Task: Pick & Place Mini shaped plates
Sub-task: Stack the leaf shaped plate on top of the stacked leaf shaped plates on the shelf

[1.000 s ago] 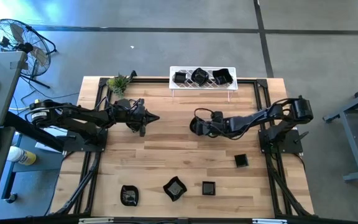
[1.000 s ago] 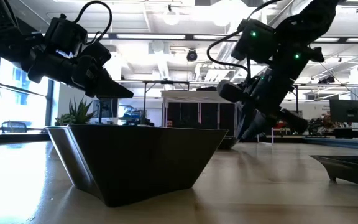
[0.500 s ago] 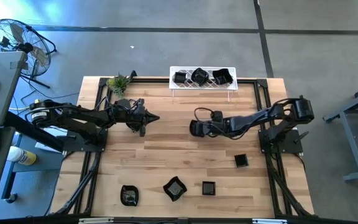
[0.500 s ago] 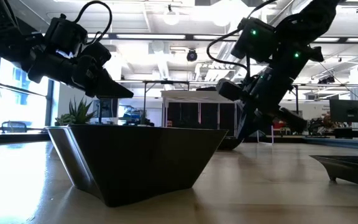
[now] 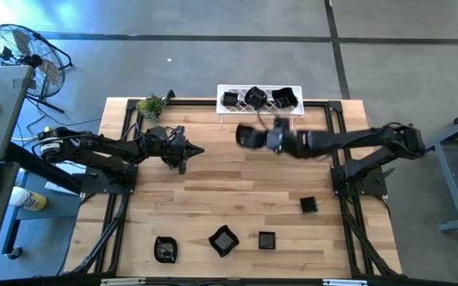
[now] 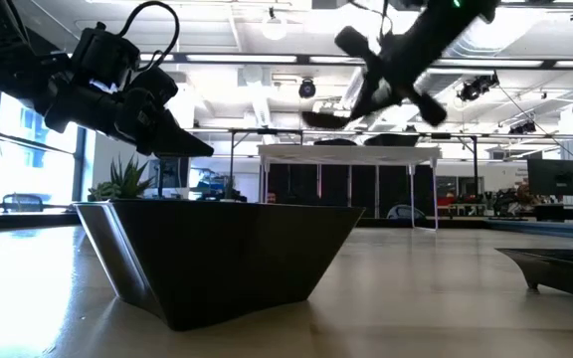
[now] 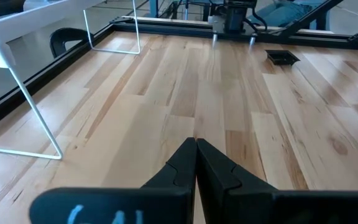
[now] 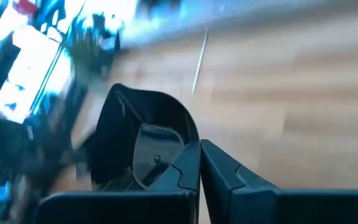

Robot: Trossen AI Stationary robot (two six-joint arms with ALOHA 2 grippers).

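Observation:
My right gripper [image 5: 259, 138] is shut on a glossy black mini plate [image 5: 245, 137], raised in the air just before the white wire rack [image 5: 259, 110]; the low view shows that plate [image 6: 324, 117] high above the table. The rack holds three black plates [image 5: 254, 97]. Several more lie flat on the table near its near edge [image 5: 223, 240] and one at the right [image 5: 308, 205]. My left gripper [image 5: 197, 149] hovers shut over the table's left half, touching nothing; its tips [image 7: 196, 148] meet. My right gripper pinches the black plate by its rim [image 8: 180, 163] between its two fingers [image 8: 219, 168], which slant down from the table's right side. The plate is lifted clear of the table and juts out beyond the fingertips toward the left, its hollow [image 8: 157, 146] showing in the wrist view.
A small green plant [image 5: 151, 106] stands at the far left corner. The rack's thin white legs [image 7: 36, 112] stand on the far part of the table. A black frame rail [image 5: 336, 143] runs along the table's right side. Bare wood [image 5: 229, 183] lies mid-table.
My right gripper, shut on the plate, has risen from the table's middle and swung toward the far edge, ending just before the rack. The plate has gone from table level to lifted clear, high in the low view.

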